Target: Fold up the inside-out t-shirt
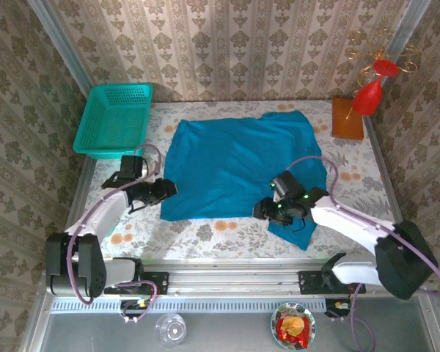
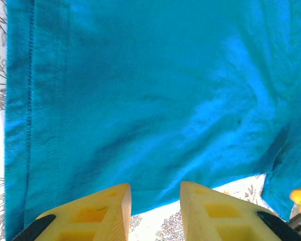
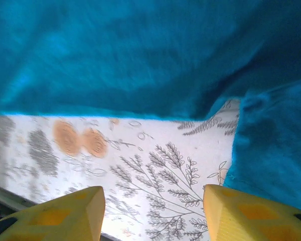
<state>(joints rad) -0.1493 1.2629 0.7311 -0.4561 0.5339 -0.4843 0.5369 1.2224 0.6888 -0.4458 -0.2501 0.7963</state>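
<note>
Your flower-patterned table (image 1: 198,233) carries the inside-out t-shirt (image 1: 235,165), spread flat across its middle, with one flap trailing toward the near edge on the right. Your left gripper (image 1: 163,191) sits at the shirt's near left corner. Its yellow fingers (image 2: 98,213) are parted narrowly with nothing between them, and the blue edge lies right at their tips. Your right gripper (image 1: 268,213) is at the shirt's near edge beside that trailing flap. Its fingers (image 3: 65,213) are spread wide over bare tablecloth, hem ahead, flap close by one finger, gripping nothing.
</note>
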